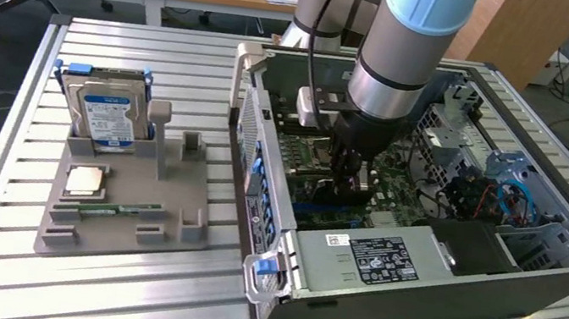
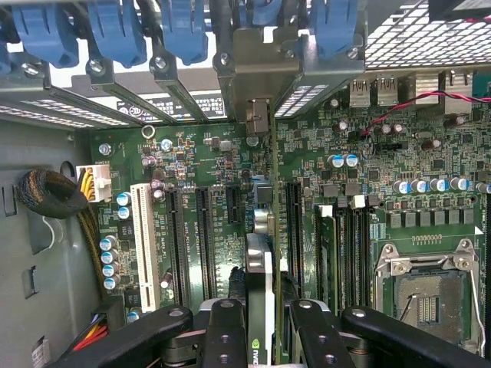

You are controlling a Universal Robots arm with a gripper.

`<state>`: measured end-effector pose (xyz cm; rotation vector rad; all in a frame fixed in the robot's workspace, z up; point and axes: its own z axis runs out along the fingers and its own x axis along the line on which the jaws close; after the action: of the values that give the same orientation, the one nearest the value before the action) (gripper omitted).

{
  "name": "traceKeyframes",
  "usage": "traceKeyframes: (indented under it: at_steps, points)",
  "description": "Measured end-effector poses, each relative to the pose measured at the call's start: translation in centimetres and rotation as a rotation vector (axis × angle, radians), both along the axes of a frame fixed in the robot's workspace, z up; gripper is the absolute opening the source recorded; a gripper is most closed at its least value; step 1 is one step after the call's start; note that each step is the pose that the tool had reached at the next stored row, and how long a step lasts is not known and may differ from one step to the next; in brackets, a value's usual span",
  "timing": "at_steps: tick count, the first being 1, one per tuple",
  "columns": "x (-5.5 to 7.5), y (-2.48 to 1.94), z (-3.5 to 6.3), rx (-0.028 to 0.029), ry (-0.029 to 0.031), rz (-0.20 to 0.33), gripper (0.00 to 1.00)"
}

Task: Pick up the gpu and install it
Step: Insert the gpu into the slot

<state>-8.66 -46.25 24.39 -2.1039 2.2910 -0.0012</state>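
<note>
The fingers [image 2: 226, 337] are clamped on the gpu [image 2: 259, 276], held edge-on between them. Its long axis runs parallel to the black motherboard slots [image 2: 205, 238] — apparently over one — with the bracket end toward the case's rear wall [image 2: 414, 38].

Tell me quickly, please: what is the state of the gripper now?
Gripper: jaws closed on the gpu, held edge-on above the motherboard.

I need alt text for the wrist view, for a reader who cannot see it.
The gripper holds the gpu edge-on between its fingers above the expansion slots of a green motherboard. An empty processor socket lies nearby.
</note>
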Motion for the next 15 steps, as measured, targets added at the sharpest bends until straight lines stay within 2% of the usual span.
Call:
traceKeyframes:
  at_steps: [8, 15]
  points:
    - [0.01, 0.00, 0.37, 0.0002, -0.0002, 0.000, 0.27]
    - [0.00, 0.07, 0.27, 0.0001, -0.0001, 0.000, 0.27]
